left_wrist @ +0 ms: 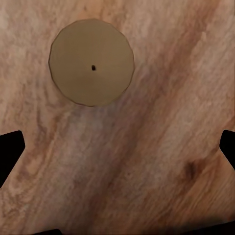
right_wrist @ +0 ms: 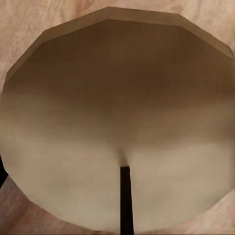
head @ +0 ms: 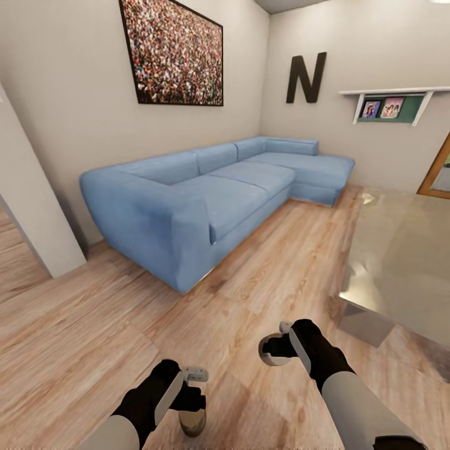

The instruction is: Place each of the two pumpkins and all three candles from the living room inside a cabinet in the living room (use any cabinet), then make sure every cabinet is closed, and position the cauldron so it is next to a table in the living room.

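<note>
The head view looks over a living room with a light wood-plank floor (head: 94, 331). A blue corner sofa (head: 212, 200) stands along the two walls, under a large framed picture (head: 174, 53) and a black letter N (head: 306, 77). A white wall shelf (head: 394, 94) with two small photos hangs further right. The coffee table (head: 406, 250), with its greyish glass surface, is at the right edge of the view, near the right arm.

The left gripper (head: 194, 400) hangs low over the floor. One tan candle (head: 192, 424) stands on the planks just under it; in the head view the gripper partly covers this candle. In the left wrist view the same candle (left_wrist: 91, 62) is seen from above as a round disc with a small dark wick point, lying on the floor and apart from both fingertips (left_wrist: 10, 152), which show at the two sides of the picture. So the jaws of the left gripper are spread and hold nothing.

The right gripper (head: 278, 347) is raised higher, near the table corner. In the right wrist view a second candle (right_wrist: 117, 112) is very close to the camera, with its dark wick pointing toward the lens. The right jaws hold this candle.
</note>
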Controlling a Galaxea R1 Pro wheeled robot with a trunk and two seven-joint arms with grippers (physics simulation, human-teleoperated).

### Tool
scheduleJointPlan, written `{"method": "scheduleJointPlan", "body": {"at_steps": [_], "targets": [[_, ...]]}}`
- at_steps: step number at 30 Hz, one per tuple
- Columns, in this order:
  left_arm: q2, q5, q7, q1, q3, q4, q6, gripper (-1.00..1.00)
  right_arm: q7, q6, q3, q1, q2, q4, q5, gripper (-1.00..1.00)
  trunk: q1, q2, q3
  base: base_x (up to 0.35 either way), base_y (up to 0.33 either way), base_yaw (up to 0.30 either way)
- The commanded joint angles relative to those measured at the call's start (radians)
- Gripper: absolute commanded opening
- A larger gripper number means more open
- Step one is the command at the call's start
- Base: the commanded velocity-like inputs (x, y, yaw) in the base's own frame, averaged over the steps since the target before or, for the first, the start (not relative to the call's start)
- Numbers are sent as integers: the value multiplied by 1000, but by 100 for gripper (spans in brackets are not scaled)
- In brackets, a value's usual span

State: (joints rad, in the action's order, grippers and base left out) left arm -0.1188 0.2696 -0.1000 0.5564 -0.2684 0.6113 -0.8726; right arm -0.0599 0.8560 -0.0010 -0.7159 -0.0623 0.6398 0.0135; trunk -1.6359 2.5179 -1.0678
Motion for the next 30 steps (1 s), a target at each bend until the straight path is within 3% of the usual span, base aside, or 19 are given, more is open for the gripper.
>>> {"method": "scheduleJointPlan", "body": {"at_steps": [1, 4, 8, 9, 13, 16, 23, 30], "targets": [[1, 11, -10, 0, -4, 2, -3, 100, 0, 5, 1, 0, 0, 1, 2, -100, 0, 1, -5, 0, 0, 0], [1, 11, -12, 0, -3, 2, -2, 100, -1, 4, 16, 0, 0, 5, 3, -100, -1, 1, -16, 0, 0, 0], [1, 11, -67, 5, -3, 3, 5, 100, -1, 29, 38, 1, -1, 81, 3, -100, -2, 2, -24, 0, 0, 0], [1, 11, -77, 9, -3, 2, 21, 100, -2, 88, 39, 6, -1, 141, 3, -100, -2, 2, -24, 0, 0, 0], [1, 12, -82, 12, -3, 1, 35, 100, -3, 191, 40, 49, -1, 273, 5, -100, -2, 2, -24, 0, 0, 0], [1, 12, -84, 13, -3, 2, 37, 100, -2, 191, 42, 84, -4, 349, 5, -100, -3, 2, -28, 0, 0, 0], [1, 13, -84, 13, -3, 2, 39, 100, -1, 191, 45, 102, -12, 392, 5, -100, -6, 4, -55, 0, 0, 0], [1, 13, -84, 13, -3, 2, 40, 100, -2, 191, 113, 115, -13, 414, 6, -100, -9, 5, -82, 0, 0, 0]]}}
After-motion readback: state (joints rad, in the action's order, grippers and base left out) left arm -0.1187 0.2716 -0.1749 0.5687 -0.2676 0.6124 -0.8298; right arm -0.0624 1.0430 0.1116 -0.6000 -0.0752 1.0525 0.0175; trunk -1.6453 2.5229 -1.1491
